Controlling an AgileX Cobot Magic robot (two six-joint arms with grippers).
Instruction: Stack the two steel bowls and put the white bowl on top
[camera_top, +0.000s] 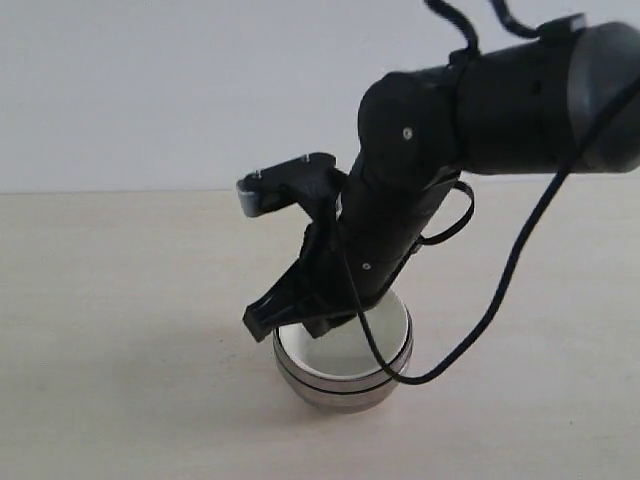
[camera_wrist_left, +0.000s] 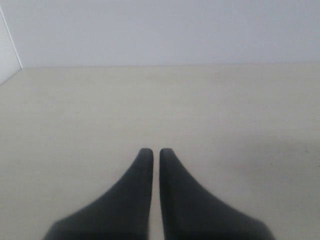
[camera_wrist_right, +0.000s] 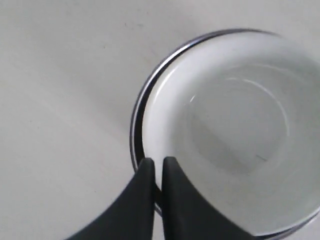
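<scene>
Pale beige tabletop (camera_top: 110, 300), matte, faintly speckled, plain off-white wall (camera_top: 150, 80) behind, thin seam (camera_wrist_left: 11, 37) in wall

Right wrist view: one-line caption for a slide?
Shut right gripper at the rim of the white bowl, which sits nested in the steel bowls.

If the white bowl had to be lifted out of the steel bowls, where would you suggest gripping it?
Probably its rim, from above, pinching the wall inside and out. The white bowl sits nested in the steel bowls, so only its rim is exposed.
</scene>
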